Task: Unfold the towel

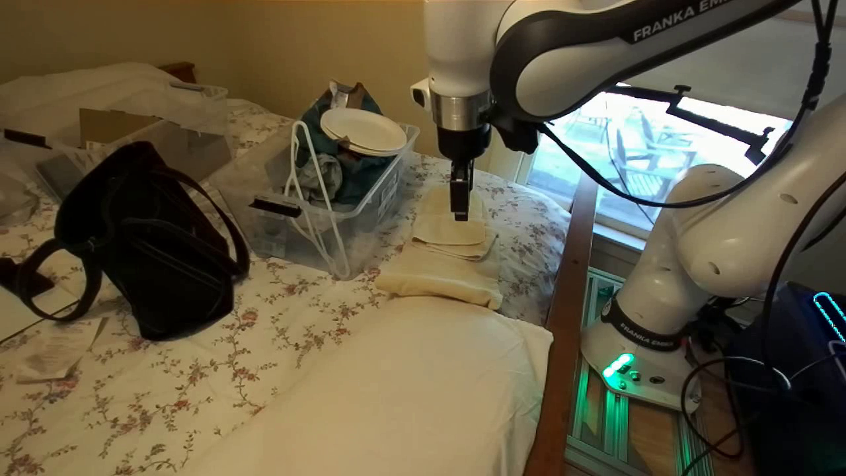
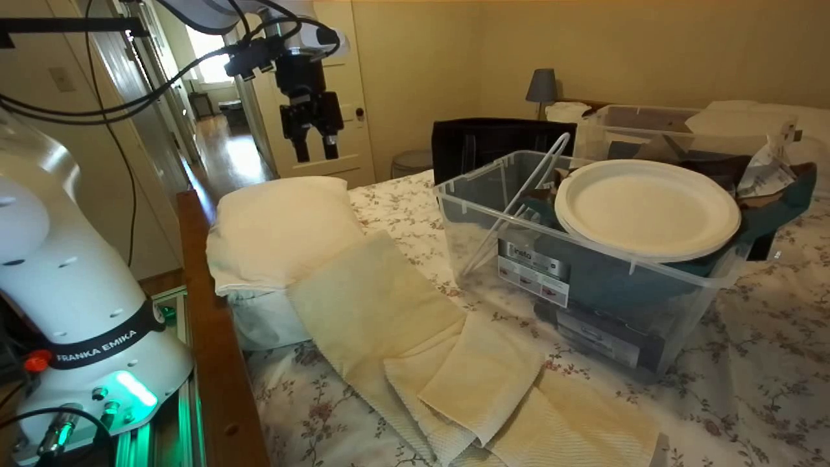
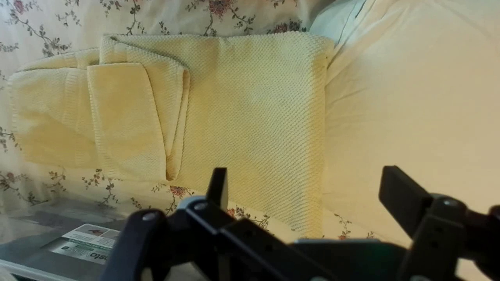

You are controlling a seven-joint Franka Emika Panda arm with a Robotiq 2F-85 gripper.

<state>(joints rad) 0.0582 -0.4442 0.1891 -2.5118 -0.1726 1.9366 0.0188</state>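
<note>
Robotiq gripper (image 3: 304,173): closest to the wrist camera; released, with both black fingers (image 3: 402,197) spread wide apart.
Base band (image 1: 640,329): lettered FRANKA EMIKA, readable in both exterior views.
Upper link (image 1: 615,56): lettered FRANKA in an exterior view, with the second word running out of frame.
Bin label (image 2: 533,272): printed with a brand word too unclear to read for certain; upside down in the wrist view.
Panda arm (image 1: 464,59): reaching in over the wooden edge of the bed (image 1: 560,370) from a base just outside, wrist turned down, fingertips pointing at the bedding from well above.
Pale yellow towel (image 3: 254,117): running along the same wooden edge, between this and the nearer bin; flat and touching the pillow (image 2: 285,227) at one end, gathered in folded layers at the other.
Counts: one towel; one pillow; two clear plastic bins (image 2: 470,211); at least two white plates (image 2: 645,207), stacked on the nearer bin's contents; one black handbag (image 1: 172,264), farther in from the wooden edge; one grey-shaded lamp (image 2: 541,85).
</note>
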